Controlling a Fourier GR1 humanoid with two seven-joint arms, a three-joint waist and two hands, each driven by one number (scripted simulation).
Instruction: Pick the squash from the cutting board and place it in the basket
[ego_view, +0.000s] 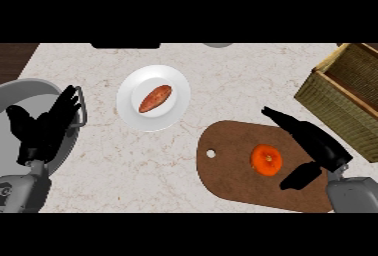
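Squash (266, 159): one, orange, round, on the one brown cutting board (232, 180), right of the board's middle, not in the basket. The board lies at the near edge of the counter (111, 165), right of centre, with one small hole near its left end. My right hand (314, 145) is open over the board's right end, fingers straight, just beside the squash, thumb low on its right; I see no contact. One wicker basket (325, 95) at the far right corner. One white plate (171, 80) mid-counter, one reddish-brown sweet potato (155, 98) on it. My left hand (40, 127) is open, resting at the left edge over one grey pan (26, 92).
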